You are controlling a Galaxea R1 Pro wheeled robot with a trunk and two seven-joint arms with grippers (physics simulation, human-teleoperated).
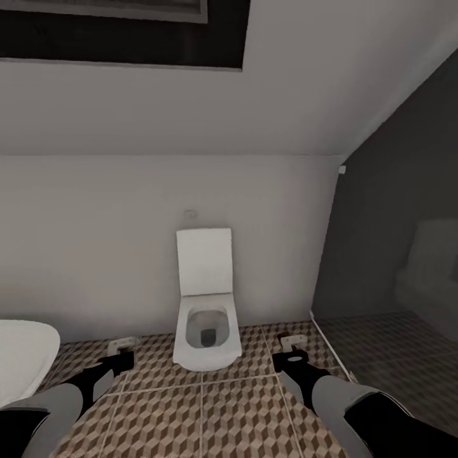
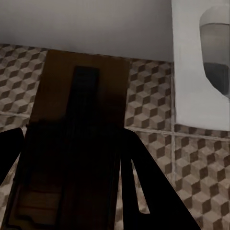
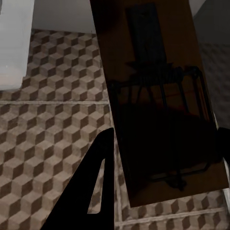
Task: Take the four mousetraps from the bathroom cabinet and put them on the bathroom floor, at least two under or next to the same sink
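Observation:
Each gripper is shut on a flat brown mousetrap above the cube-patterned bathroom floor (image 1: 222, 413). My left gripper (image 1: 119, 360) holds its mousetrap (image 1: 122, 344) left of the toilet; in the left wrist view that mousetrap (image 2: 72, 139) lies between the dark fingers (image 2: 153, 191). My right gripper (image 1: 290, 360) holds the other mousetrap (image 1: 291, 342) right of the toilet; the right wrist view has this mousetrap (image 3: 158, 96), with its wire spring, beside one finger (image 3: 98, 187). The cabinet and the other two mousetraps are out of view.
A white toilet (image 1: 205, 318) with its lid up stands against the pale wall straight ahead. A white sink rim (image 1: 22, 362) juts in at the left. A dark grey wall (image 1: 394, 222) and a shadowed stretch of floor close the right side.

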